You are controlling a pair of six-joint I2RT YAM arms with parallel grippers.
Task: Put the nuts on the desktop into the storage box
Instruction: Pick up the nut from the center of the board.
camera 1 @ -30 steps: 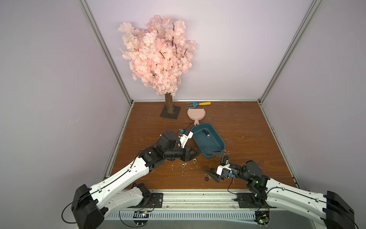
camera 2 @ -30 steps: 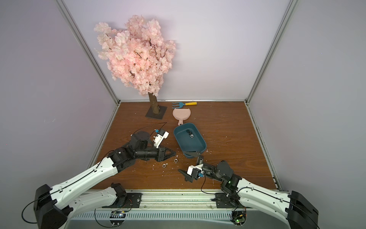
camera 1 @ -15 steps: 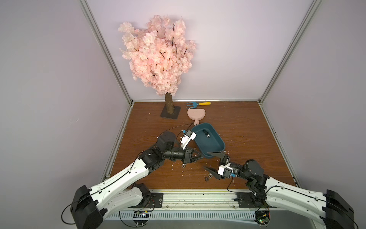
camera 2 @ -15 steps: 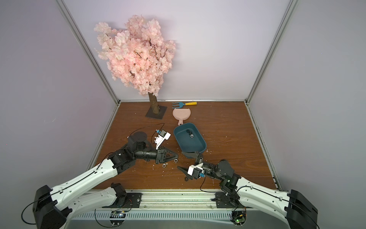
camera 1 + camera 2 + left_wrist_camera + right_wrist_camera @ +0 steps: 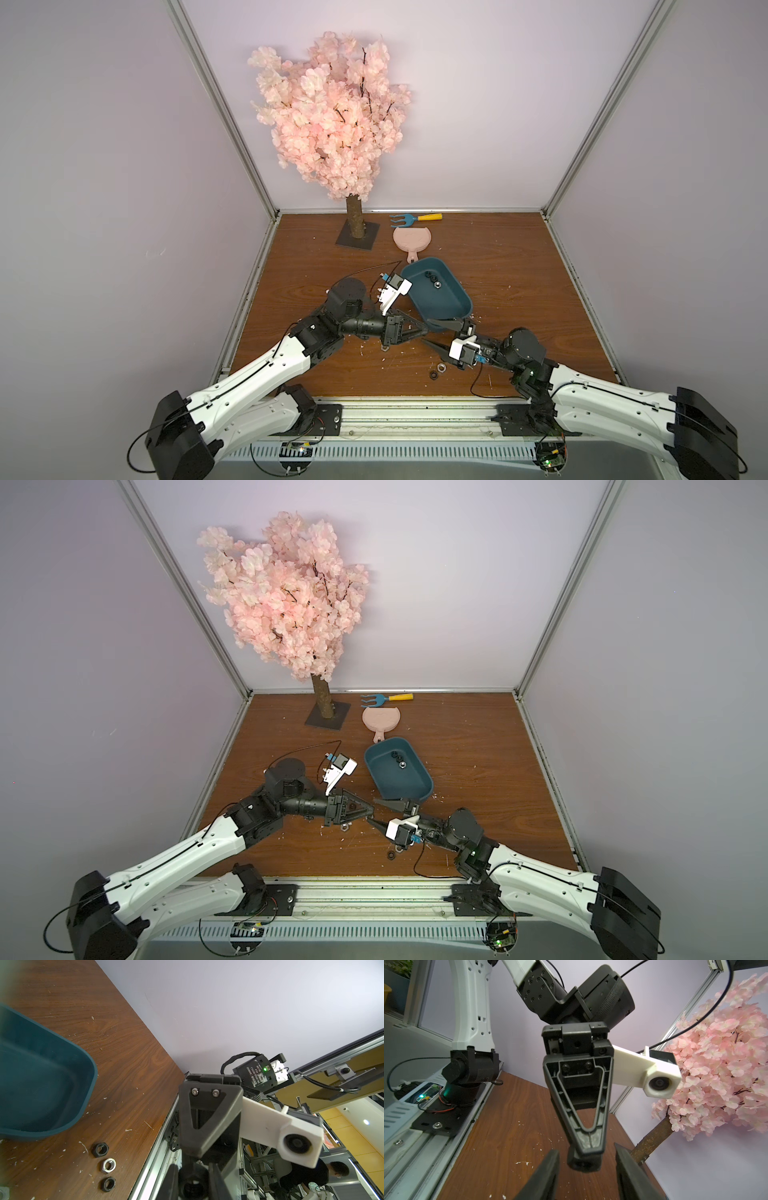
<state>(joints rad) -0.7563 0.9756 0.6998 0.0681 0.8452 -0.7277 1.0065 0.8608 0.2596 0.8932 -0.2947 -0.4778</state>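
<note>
My left gripper (image 5: 419, 331) (image 5: 193, 1176) is shut on a black nut (image 5: 193, 1185) (image 5: 583, 1162), held just off the near corner of the teal storage box (image 5: 446, 305) (image 5: 392, 781) (image 5: 31, 1084). My right gripper (image 5: 428, 331) (image 5: 372, 810) (image 5: 585, 1159) faces it, and its open jaws stand on either side of that nut with gaps showing. Three nuts (image 5: 436, 284) (image 5: 401, 764) lie in the box. On the desktop (image 5: 519, 291), a silver nut (image 5: 442, 367) (image 5: 108, 1165) lies with black nuts (image 5: 434, 375) (image 5: 390, 855) (image 5: 100, 1149). Another silver nut (image 5: 384, 348) (image 5: 344, 826) lies under the left gripper.
A pink blossom tree (image 5: 332, 112) on a dark square base (image 5: 358, 240) stands at the back. Behind the box lie a pink dustpan (image 5: 412, 240) and a small blue rake with a yellow handle (image 5: 415, 217). White flecks dot the board.
The left gripper has carried its nut to the right, toward the box's near corner. The right gripper has moved away from the front edge to meet it, and its jaws have narrowed.
</note>
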